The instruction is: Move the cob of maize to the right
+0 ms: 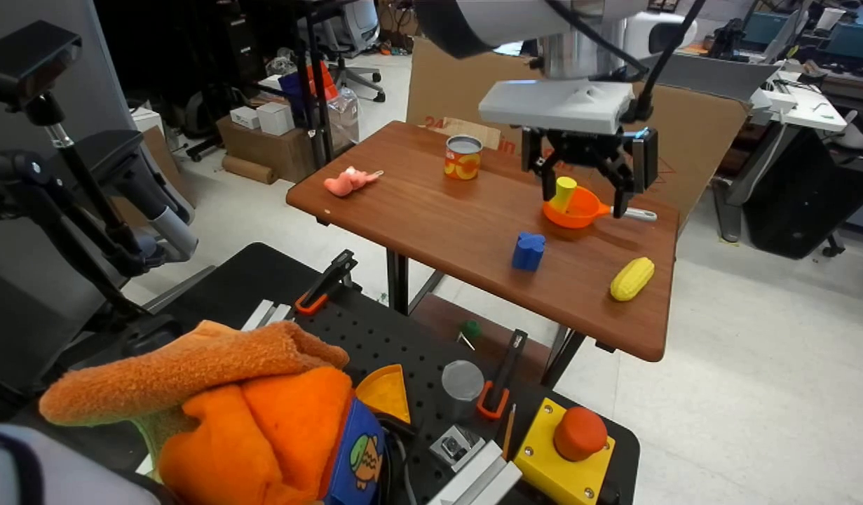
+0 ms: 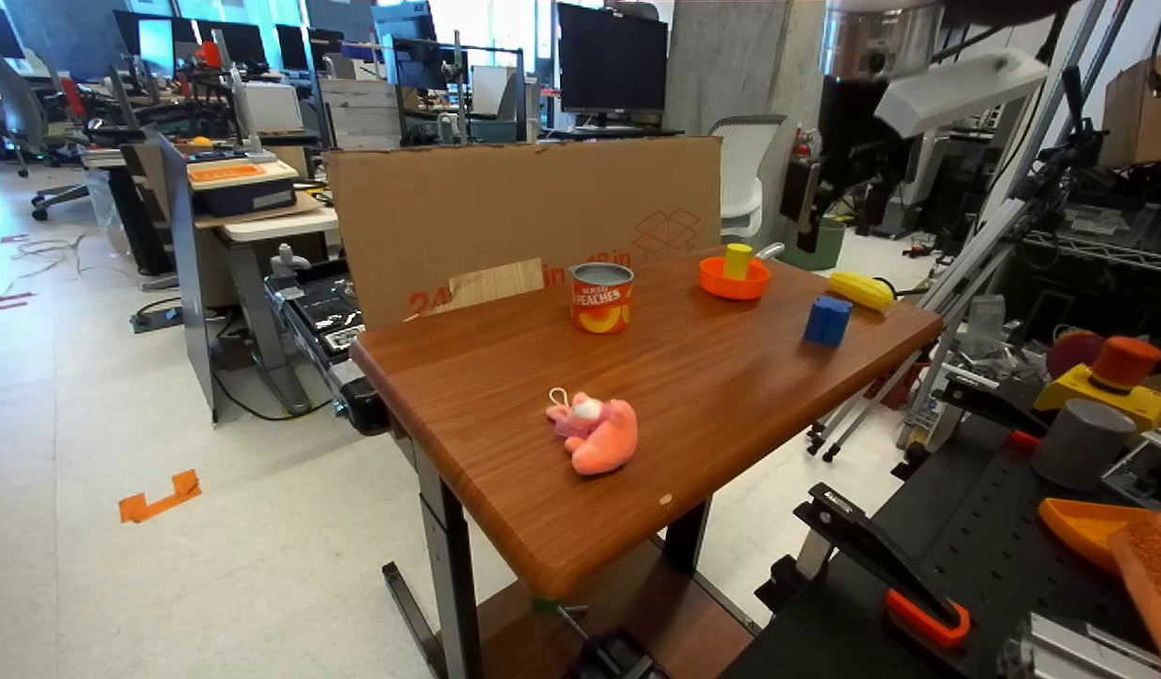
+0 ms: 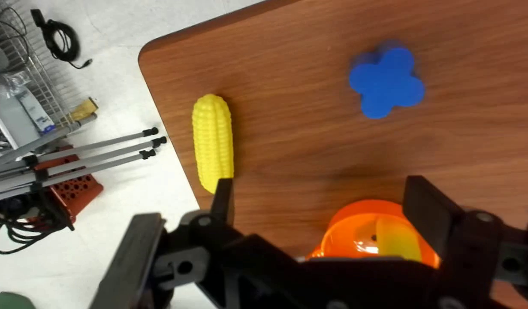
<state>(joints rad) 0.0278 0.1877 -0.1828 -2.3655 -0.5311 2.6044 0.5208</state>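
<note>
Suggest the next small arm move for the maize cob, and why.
I'd probably shift the pincer across until it sits above the cob of maize, before lowering: the wrist view shows the orange pan, not the cob, between its open jaws.

Bare bench (image 3: pixel 294 120) between corn (image 3: pixel 212 139) and block (image 3: pixel 386 86) leaves room to pass; in the wrist view the pan (image 3: pixel 349 234) obstructs part of the span of the gripper (image 3: pixel 319 184).

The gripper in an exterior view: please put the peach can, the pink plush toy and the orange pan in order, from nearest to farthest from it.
1. Orange pan, seen just under the gripper.
2. Peach can, left of the pan in an exterior view.
3. Pink plush toy, farther left, near the end of the table.
</note>
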